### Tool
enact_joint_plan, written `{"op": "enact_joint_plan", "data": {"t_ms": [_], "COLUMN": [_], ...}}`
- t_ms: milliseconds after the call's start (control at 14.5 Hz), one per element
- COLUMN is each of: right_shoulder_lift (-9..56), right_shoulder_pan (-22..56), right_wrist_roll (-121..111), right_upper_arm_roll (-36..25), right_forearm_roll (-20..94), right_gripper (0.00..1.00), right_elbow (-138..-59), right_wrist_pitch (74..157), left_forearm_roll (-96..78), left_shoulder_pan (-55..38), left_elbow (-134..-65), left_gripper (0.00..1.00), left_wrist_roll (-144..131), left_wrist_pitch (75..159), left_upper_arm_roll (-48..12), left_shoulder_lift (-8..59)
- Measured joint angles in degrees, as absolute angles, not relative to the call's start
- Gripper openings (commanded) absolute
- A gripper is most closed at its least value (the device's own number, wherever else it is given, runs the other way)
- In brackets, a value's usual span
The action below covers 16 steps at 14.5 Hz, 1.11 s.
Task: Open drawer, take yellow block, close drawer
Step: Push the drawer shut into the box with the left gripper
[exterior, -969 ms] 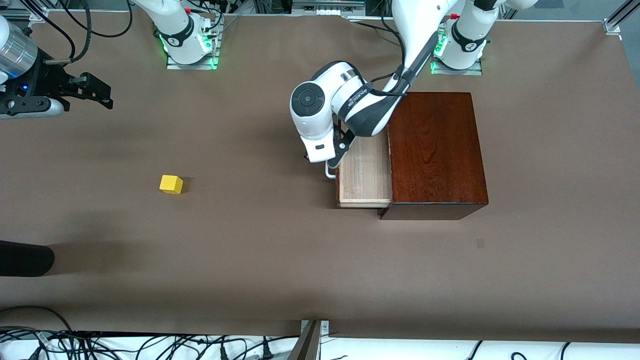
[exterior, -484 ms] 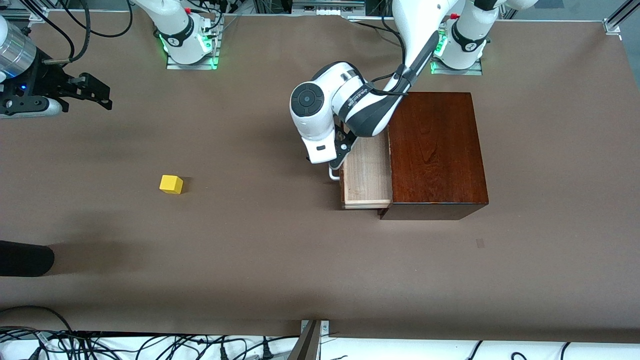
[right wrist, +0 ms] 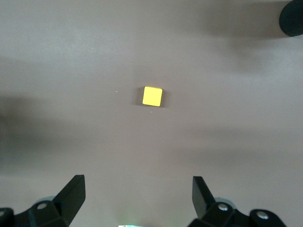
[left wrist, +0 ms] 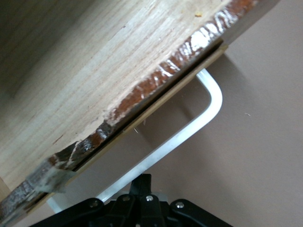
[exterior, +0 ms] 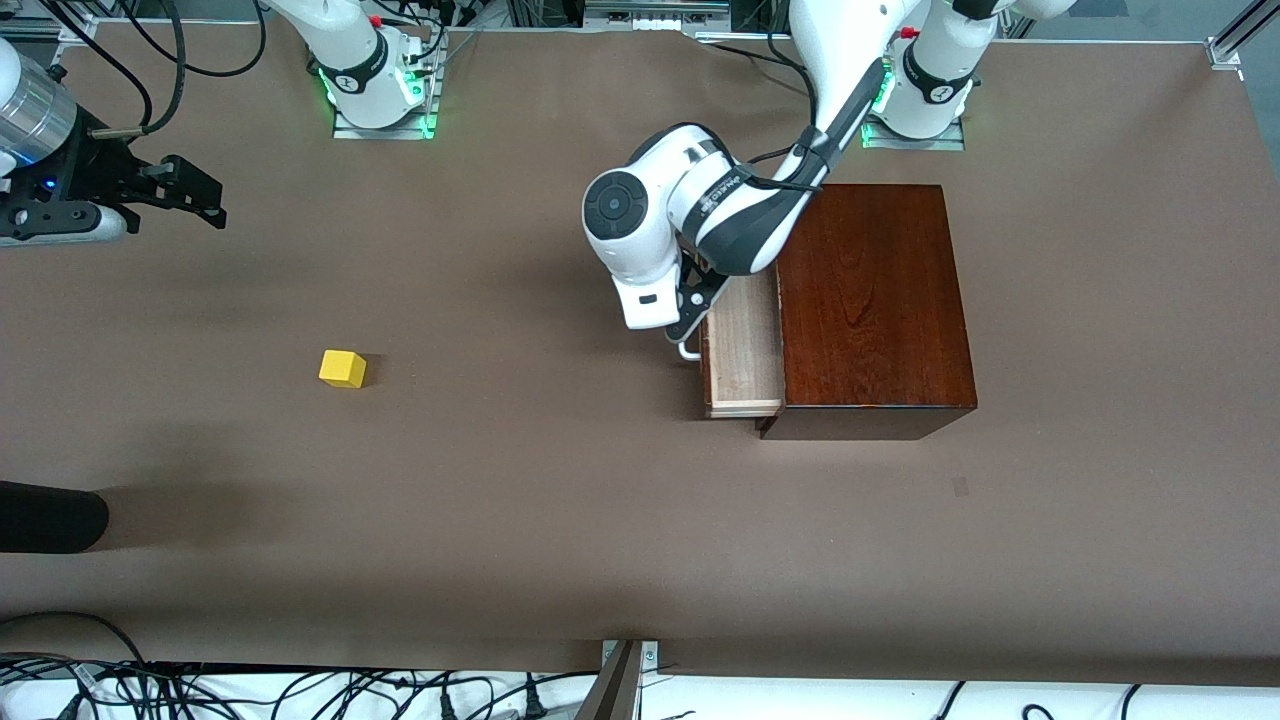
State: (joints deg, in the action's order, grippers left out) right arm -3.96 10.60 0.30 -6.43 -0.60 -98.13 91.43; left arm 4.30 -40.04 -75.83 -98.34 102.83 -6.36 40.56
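The drawer of the dark red-brown box is pulled out a short way and shows its pale wood inside, which is empty where I can see it. My left gripper is at the drawer's white loop handle. In the left wrist view its fingers are pressed together on the handle bar, just in front of the drawer front. The yellow block lies on the table toward the right arm's end. My right gripper hangs open and empty above the table, with the block ahead of its jaws.
A dark rounded object juts in at the right arm's end, nearer the front camera than the block. It also shows in the right wrist view. Cables lie along the table's front edge.
The drawer has slid inward toward the box, and my left gripper has moved with the handle. The block has not moved. My right gripper has hardly shifted.
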Motion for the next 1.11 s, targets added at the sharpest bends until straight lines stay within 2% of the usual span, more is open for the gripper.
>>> {"op": "enact_joint_plan", "data": {"t_ms": [623, 900, 1107], "right_shoulder_lift": [-2.1, -2.0, -1.8], "right_shoulder_pan": [10.9, 10.9, 10.9], "right_wrist_roll": [0.3, 0.3, 0.3], "right_upper_arm_roll": [-5.3, -5.3, -5.3], "right_forearm_roll": [-0.6, -0.8, -1.0], "right_gripper": [1.00, 1.00, 1.00], "right_elbow": [-97.6, -97.5, -97.5], "right_wrist_pitch": [91.7, 91.8, 92.0], "left_forearm_roll": [4.4, 3.9, 0.6], "left_shoulder_pan": [-32.4, -31.4, -31.1], "left_elbow": [-87.5, -88.9, -88.7], "left_gripper": [0.00, 0.00, 0.13], "left_wrist_roll": [-86.8, -85.3, -85.3], "left_wrist_pitch": [104.0, 105.5, 105.7], "left_upper_arm_roll": [-6.1, -6.9, -6.8], "left_shoulder_lift": [33.8, 32.6, 29.6]}}
